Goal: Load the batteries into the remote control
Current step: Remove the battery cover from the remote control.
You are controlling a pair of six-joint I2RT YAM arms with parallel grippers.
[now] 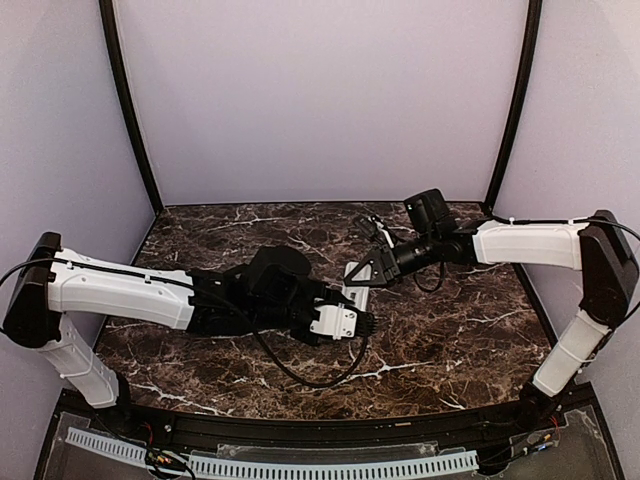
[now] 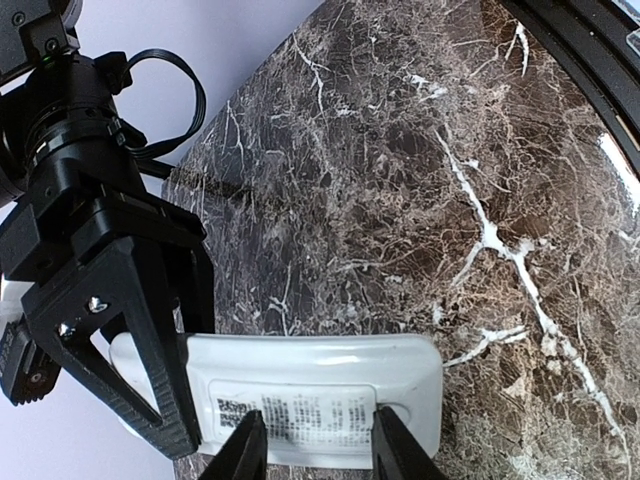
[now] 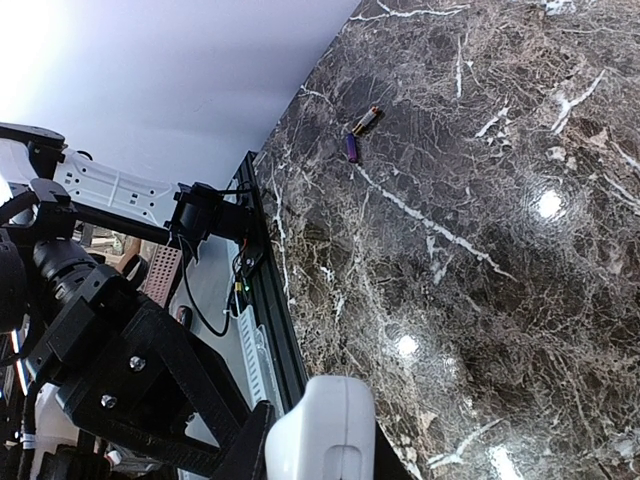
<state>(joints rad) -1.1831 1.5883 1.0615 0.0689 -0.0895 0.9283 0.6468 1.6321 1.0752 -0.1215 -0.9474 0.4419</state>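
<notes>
With the remote control (image 2: 330, 385) pinched in the part-closed right end effector (image 2: 150, 400), clear of the surface (image 2: 420, 180), it could be twisted loose by any uneven pull.

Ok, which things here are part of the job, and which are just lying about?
Job: remote control, in right gripper; two batteries on the table.
Lying about: nothing else loose in view.
</notes>
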